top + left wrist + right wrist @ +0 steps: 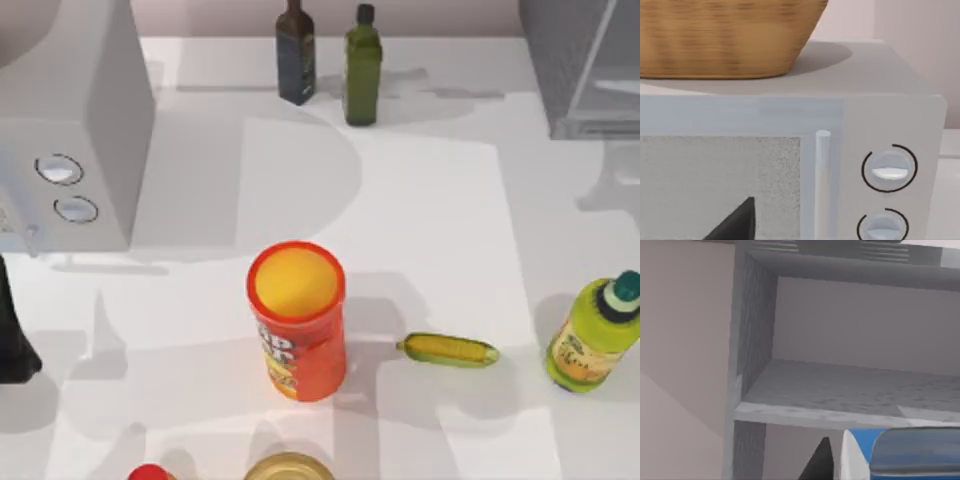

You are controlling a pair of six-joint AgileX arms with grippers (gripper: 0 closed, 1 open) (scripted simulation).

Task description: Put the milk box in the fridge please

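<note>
1. Blue and white card shows in the right wrist view: the milk box (900, 455), a small carton with a rounded blue top panel and white side, sits close against the right pincer (832, 462), of which one dark, wedge-shaped finger (821, 460) is visible beside it. The carton seems to be carried there, but I cannot tell how wide the pincer stands or whether it truly clamps the carton.
2. Just beyond the carton lies the open fridge (755, 340): dark grey, speckled matte walls, a flat grey shelf (850, 390) with a paler front lip, and a ribbed strip along the top. From above, the fridge (580, 70) stands at the counter's far right corner, with its translucent door panel.
3. By my judgement the task is well along: door open, carton raised to the opening. Left to do: set it on a shelf, let go, pull back.
4. The left pincer (737, 222) is idle near the counter's left edge, a black fingertip before the microwave (790, 165): smooth light-grey casing, grainy window, two round dials, a woven basket (725, 35) on top. Its opening I cannot tell.
5. Elsewhere on the white counter (420, 250): an orange chip can (297, 320), an ear of corn (448, 350), a yellow-green bottle (595, 335), two dark glass bottles (330, 60) at the far edge.
</note>
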